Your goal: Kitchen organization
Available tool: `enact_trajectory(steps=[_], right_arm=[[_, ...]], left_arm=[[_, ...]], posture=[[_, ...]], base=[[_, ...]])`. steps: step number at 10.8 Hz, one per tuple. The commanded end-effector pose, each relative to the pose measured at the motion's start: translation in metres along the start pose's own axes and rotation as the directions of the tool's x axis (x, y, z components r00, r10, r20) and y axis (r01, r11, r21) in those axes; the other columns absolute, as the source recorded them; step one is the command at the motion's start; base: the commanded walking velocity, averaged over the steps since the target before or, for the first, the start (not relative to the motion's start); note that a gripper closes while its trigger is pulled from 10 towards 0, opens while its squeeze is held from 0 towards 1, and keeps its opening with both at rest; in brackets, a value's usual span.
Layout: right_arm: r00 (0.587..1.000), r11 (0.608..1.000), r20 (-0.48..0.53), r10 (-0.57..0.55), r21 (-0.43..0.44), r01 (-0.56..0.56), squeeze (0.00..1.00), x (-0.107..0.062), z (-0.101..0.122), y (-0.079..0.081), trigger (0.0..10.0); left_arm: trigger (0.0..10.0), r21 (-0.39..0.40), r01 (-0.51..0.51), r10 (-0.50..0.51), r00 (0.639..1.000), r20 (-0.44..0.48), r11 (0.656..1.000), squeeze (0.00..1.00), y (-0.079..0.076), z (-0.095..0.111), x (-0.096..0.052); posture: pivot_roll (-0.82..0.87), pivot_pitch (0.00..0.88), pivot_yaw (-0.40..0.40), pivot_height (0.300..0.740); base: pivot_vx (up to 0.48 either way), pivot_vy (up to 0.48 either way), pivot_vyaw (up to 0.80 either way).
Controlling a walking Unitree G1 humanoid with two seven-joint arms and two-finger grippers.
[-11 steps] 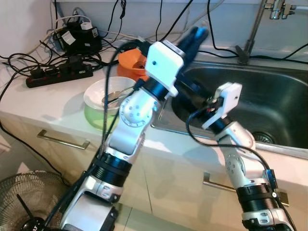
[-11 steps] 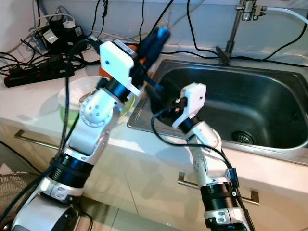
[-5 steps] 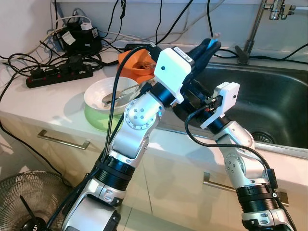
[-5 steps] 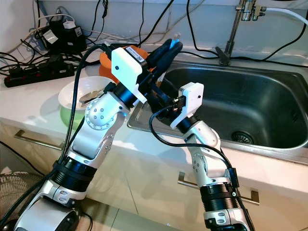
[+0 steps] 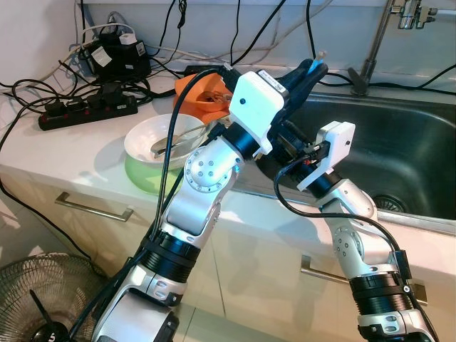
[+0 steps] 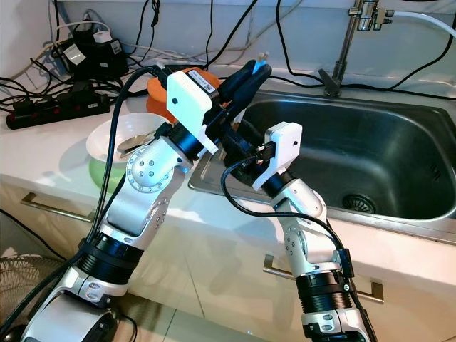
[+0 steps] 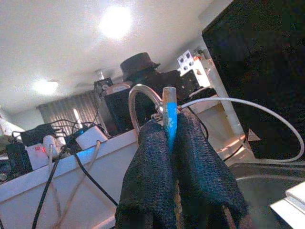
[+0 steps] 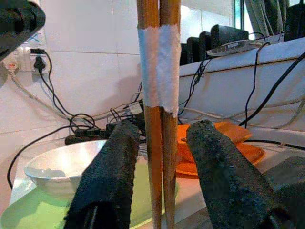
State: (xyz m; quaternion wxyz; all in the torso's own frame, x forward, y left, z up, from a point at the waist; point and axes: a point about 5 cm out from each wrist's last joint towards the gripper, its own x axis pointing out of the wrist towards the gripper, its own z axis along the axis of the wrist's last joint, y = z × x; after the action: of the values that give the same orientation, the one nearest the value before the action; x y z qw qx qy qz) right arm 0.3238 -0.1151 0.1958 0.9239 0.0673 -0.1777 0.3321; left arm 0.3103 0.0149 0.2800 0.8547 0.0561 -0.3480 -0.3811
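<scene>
A black power strip [image 5: 85, 109] lies at the far left of the white counter [image 5: 64, 153], with a tangle of black wires around it. Near it sits a white bowl [image 5: 160, 140] on top of a green plate [image 5: 142, 174]. Something shiny and metal lies inside the white bowl. Just behind the bowl is an orange dish [image 5: 203, 96].

The robot's left arm reaches up from the floor, over the counter edge, toward the sink. Its left gripper [image 5: 306, 71] is high up, over the near left corner of the sink. The two black fingers [image 7: 200, 167] are squeezed tight together on a pair of wooden chopsticks [image 7: 169, 114]. The chopsticks have a blue band around them. Their tip pokes out past the fingertips and points up and toward the back wall.

Just below and beside it, the right arm bends up from the cabinet front. The right gripper [image 8: 164, 162] is by the left end of the sink, close under the left gripper. Its fingers [image 8: 107, 176] are spread apart. The chopsticks stand between them, and I cannot tell if either finger touches the wood.

To the right is the big steel sink [image 5: 399, 153] with a round drain [image 5: 393, 203]. The tap [image 5: 377, 43] stands behind it.
</scene>
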Motion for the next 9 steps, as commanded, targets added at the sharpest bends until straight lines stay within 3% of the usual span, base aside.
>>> enact_trajectory(steps=[1, 9], right_arm=[[1.000, 1.000, -0.001, -0.008, 0.004, 0.008, 0.00, 0.0009, 0.0012, -0.0002, 0.0], [1.000, 1.000, -0.005, -0.019, 0.007, 0.019, 0.00, 0.0008, -0.0004, -0.0008, 0.0]], left_arm=[[10.0, 0.002, -0.002, 0.002, 1.000, 0.010, 1.000, 0.00, 0.0026, 0.0036, -0.0011], [10.0, 0.005, -0.022, 0.022, 1.000, 0.004, 1.000, 0.00, 0.0056, 0.0030, -0.0004]], posture=[[0.04, 0.018, 0.099, 0.740], [0.04, 0.020, 0.099, 0.740]], base=[[0.000, 0.000, 0.00], [0.000, 0.000, 0.00]])
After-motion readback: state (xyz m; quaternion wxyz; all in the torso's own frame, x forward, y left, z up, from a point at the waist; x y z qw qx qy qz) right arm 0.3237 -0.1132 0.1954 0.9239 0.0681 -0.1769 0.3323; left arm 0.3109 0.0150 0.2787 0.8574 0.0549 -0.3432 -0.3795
